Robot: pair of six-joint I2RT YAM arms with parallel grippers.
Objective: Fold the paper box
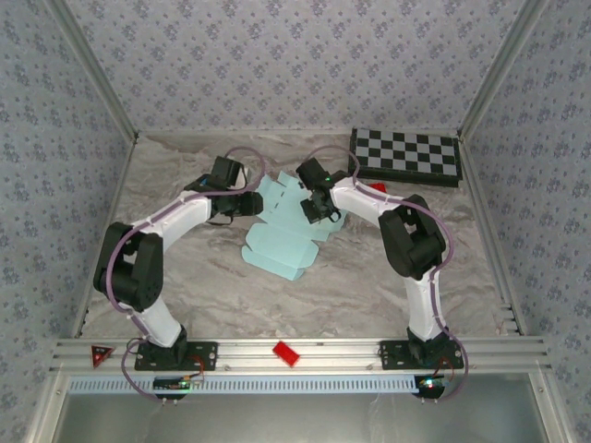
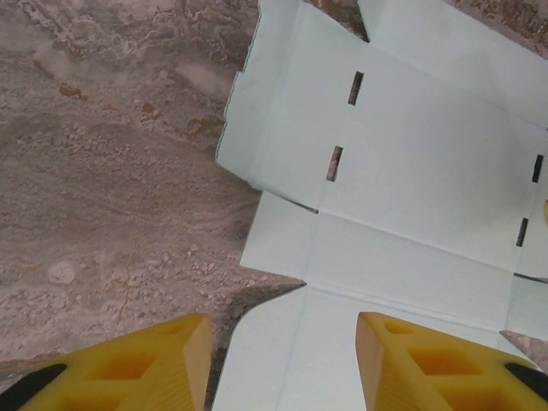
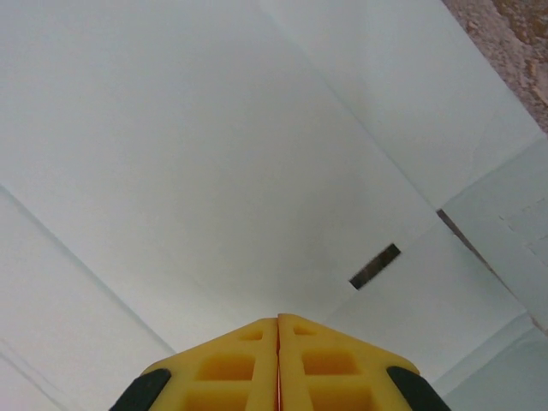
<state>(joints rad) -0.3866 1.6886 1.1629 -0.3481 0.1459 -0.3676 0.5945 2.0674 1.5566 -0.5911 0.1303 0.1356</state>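
Closed right pincer [image 3: 278, 318] over paper box [image 3: 214, 154]; checkered board [image 1: 406, 155] beyond.

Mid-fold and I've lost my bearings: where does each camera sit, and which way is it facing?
Top external: above and behind the arm bases, looking down over the table. Both arms show, with the left pincer and right pincer at the paper box and the chessboard far right.
Left wrist: on the left arm, looking down past the open left pincer at slotted card.
Right wrist: on the right arm, close over card, with the right pincer shut.
Shared: all three see the paper box.
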